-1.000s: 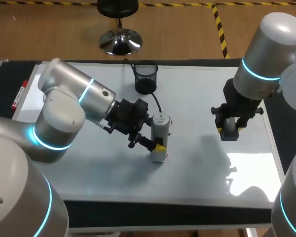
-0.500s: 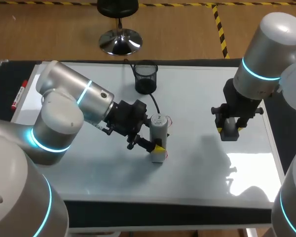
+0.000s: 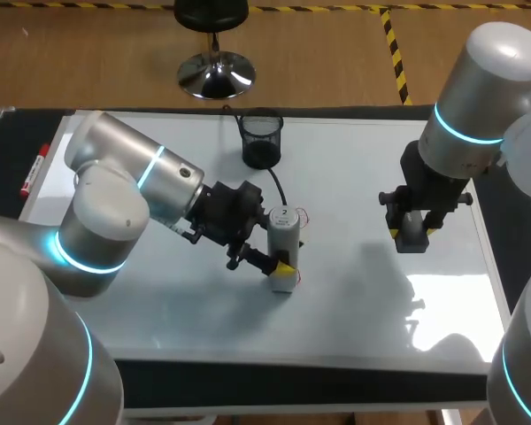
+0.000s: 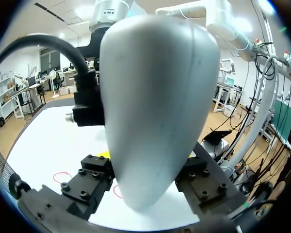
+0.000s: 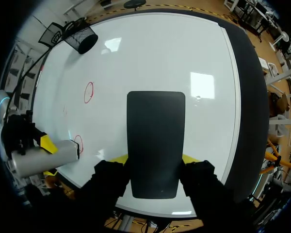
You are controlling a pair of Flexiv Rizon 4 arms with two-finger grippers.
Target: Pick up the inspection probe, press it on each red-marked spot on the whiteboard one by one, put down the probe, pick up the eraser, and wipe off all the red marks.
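Note:
My left gripper (image 3: 283, 266) is shut on the inspection probe (image 3: 284, 239), a white-grey cylinder standing nearly upright on the whiteboard (image 3: 354, 292) near its middle. In the left wrist view the probe (image 4: 155, 111) fills the space between the black fingers (image 4: 94, 172), with red rings (image 4: 63, 177) on the board beneath. My right gripper (image 3: 411, 235) hangs over the board's right part, shut on the dark grey eraser (image 3: 412, 228). The right wrist view shows the eraser (image 5: 155, 141) between the yellow tips, one red ring (image 5: 88, 92) ahead and another (image 5: 78, 144) right beside the probe (image 5: 41, 158).
A black mesh cup (image 3: 261, 137) stands at the board's far edge, with a black cable running from it toward the probe. A red marker (image 3: 33, 170) lies at the far left edge. A dark border strip runs along the front edge (image 3: 292, 385).
My left gripper has held the probe almost in place. The right arm and eraser have kept still.

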